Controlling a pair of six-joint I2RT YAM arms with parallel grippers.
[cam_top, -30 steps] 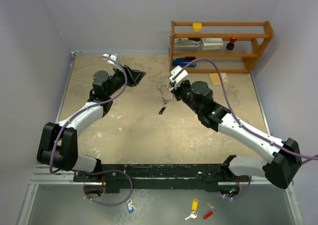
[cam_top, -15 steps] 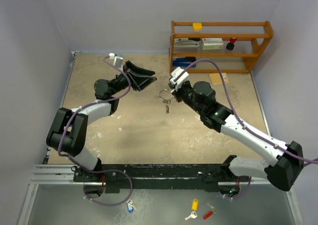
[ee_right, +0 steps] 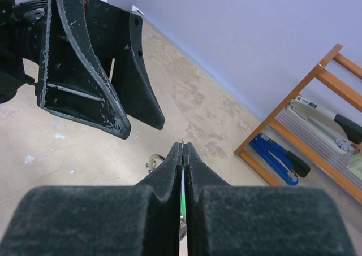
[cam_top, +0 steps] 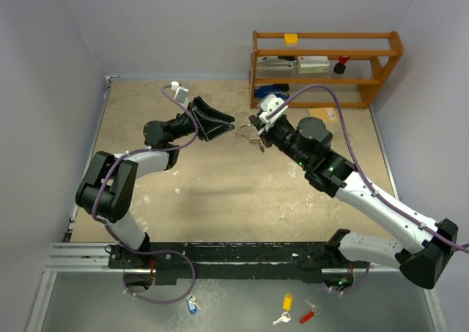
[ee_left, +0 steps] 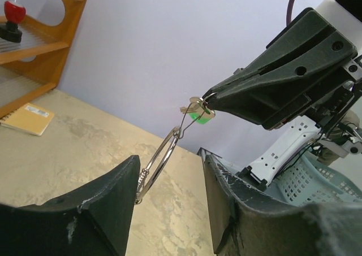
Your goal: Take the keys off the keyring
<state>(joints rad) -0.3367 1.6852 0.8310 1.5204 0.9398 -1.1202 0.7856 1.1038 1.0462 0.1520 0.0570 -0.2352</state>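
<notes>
- The right jaws are pressed together and pinch the keys [ee_left: 197, 108] at their very tips. In the left wrist view a green head and bits of silver metal stick out just past the black pads, and in the right wrist view a green sliver shows in the seam
- The keyring [ee_left: 160, 161] hangs from that pinched bunch on a thin wire and slants down into the gap of the left jaws
- Its lower end lies at the inner edge of one side of them, but the pictures do not show whether it touches
- The left jaws are spread, with nothing clamped between them, and they point at the right jaws
- In the top view the two sets of jaws sit almost tip to tip above the far middle of the desk [cam_top: 183, 193]. The ring shows there as a small loop between them, up off the surface
- Both arms reach inward from their bases at the near edge
- A wooden shelf [cam_top: 381, 62] stands at the far right of the desk. It holds a stapler [cam_top: 275, 63], a yellow block [cam_top: 291, 39] and other small items
- A tan booklet [cam_top: 322, 115] lies flat on the desk just in front of the shelf
- A yellow-tagged key [cam_top: 286, 303], a red-tagged key [cam_top: 309, 316] and a blue-tagged key [cam_top: 192, 305] lie on the grey strip in front of the bases, well apart from the ring
</notes>
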